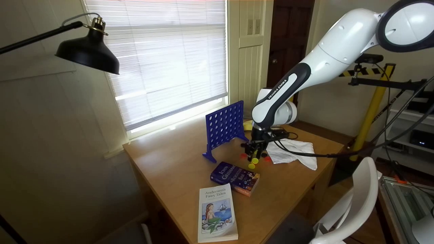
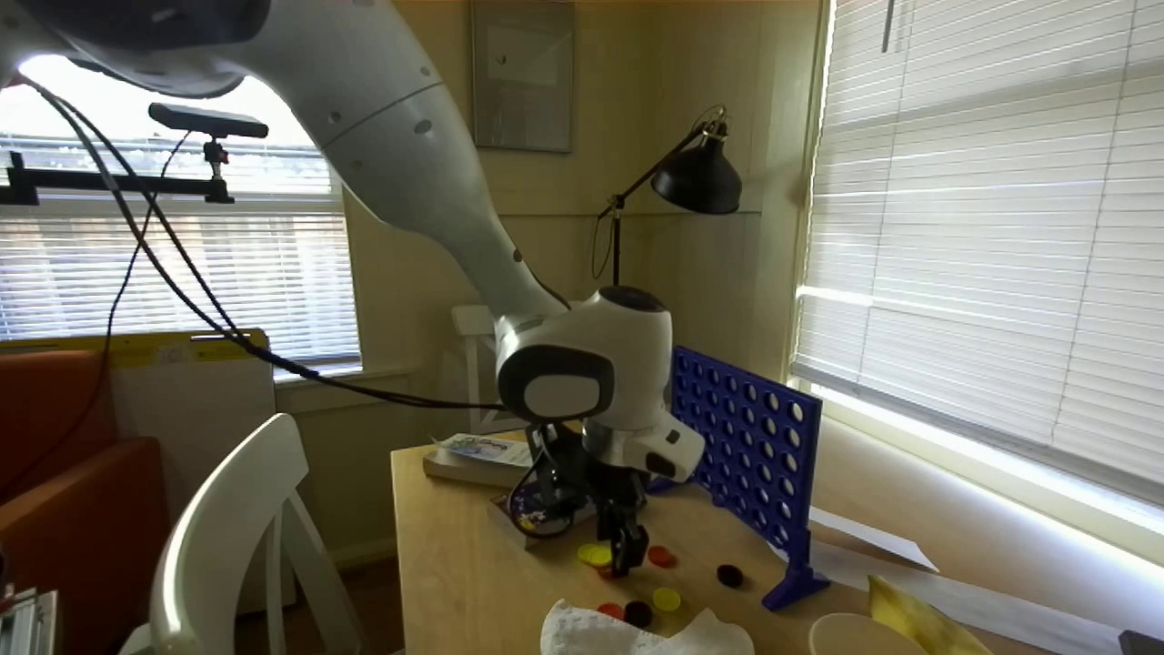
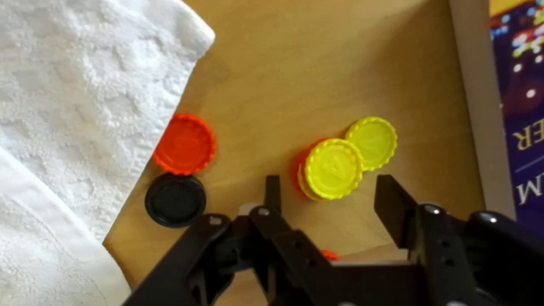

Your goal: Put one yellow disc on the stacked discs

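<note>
Wrist view, left to right: a white cloth (image 3: pixel 85 93) spreads over the left side, its edge meeting a red disc (image 3: pixel 185 144), and a black disc (image 3: pixel 175 200) lies just below the red. Near the middle are the stacked discs (image 3: pixel 333 169), red low down and yellow above, their rims not quite lined up. The gripper (image 3: pixel 328 191) is released, its 2 fingers (image 3: pixel 273 193) spread, 1 to each side of the stacked discs, with wood showing in the gaps. Just right of the stacked discs lies 1 loose yellow disc (image 3: pixel 374 143); a dark-covered book (image 3: pixel 522 85) fills the right edge. In an exterior view, a blue grid frame (image 1: pixel 224 125) stands upright on the table (image 1: pixel 159 162), left of the gripper.
</note>
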Available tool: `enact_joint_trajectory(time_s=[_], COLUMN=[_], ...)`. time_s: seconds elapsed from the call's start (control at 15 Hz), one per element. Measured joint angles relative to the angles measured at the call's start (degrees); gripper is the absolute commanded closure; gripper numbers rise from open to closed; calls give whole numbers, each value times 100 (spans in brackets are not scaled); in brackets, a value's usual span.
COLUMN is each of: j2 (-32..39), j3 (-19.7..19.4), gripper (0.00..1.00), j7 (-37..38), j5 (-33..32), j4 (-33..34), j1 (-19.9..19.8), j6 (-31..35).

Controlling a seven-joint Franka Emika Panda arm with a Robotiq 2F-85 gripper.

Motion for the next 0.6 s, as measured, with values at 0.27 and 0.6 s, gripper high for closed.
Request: enact_joint_trajectory(time_s=[0.27,0.6], j2=[-2,-78], j3=[-26,-113], gripper=[40,35], j7=[-498,-1181], j5=[-389,-1202], j4=[-16,-5], j1=[75,171], j6=[31,157])
